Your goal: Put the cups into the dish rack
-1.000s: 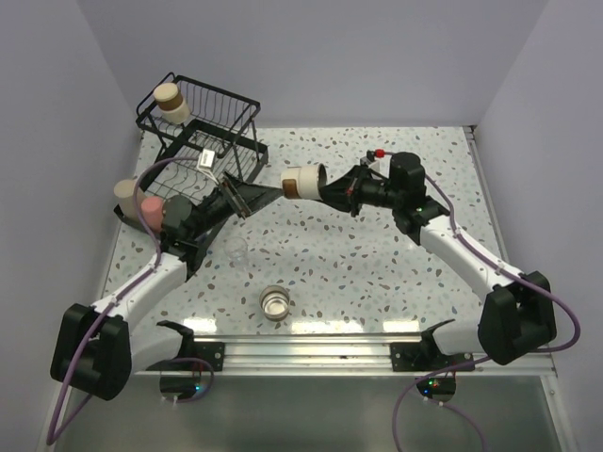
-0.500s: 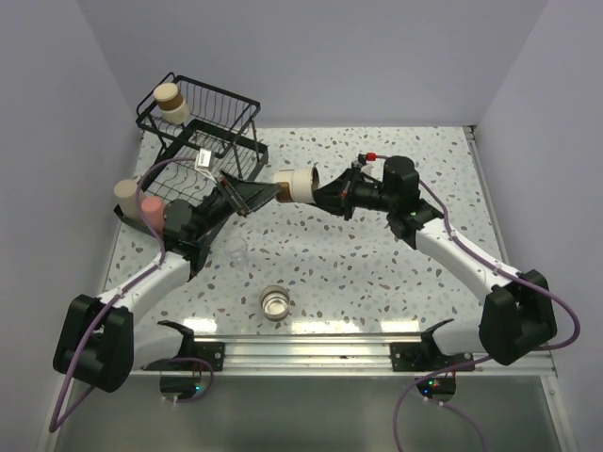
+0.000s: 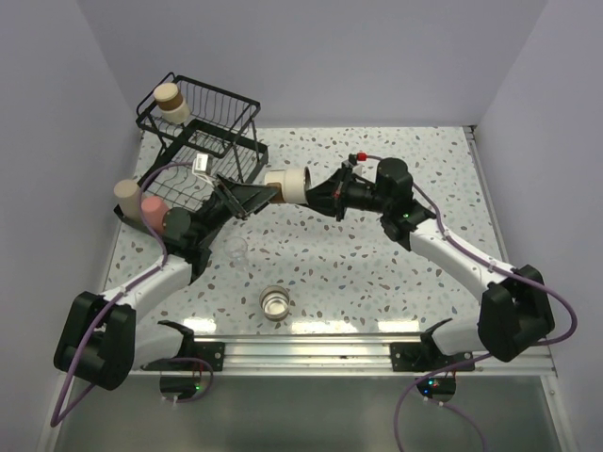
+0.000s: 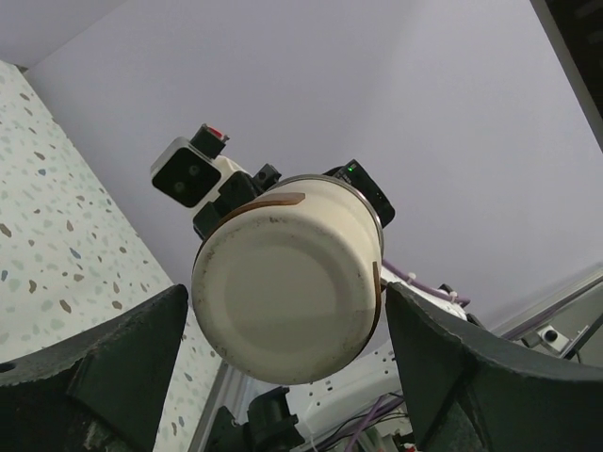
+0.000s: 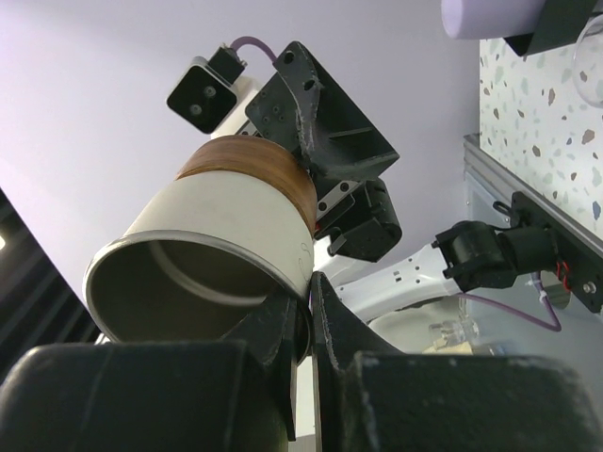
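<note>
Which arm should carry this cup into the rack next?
Left, probably. The left tool is open, flanks the cup and sits next to the rack. The right tool pinches the cup's rim from farther off.

Your walls [image 3: 330,56]: plain pale lavender, three sides | your table [image 3: 358,264]: white speckled top | near edge: metal rail [image 3: 311,350] catching bright glare

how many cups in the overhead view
6: tan cup on the dish rack's far corner; cream cup and pink cup by the left arm; banded cup in the right gripper; clear cup and steel cup on the table. Others may be hidden.
</note>
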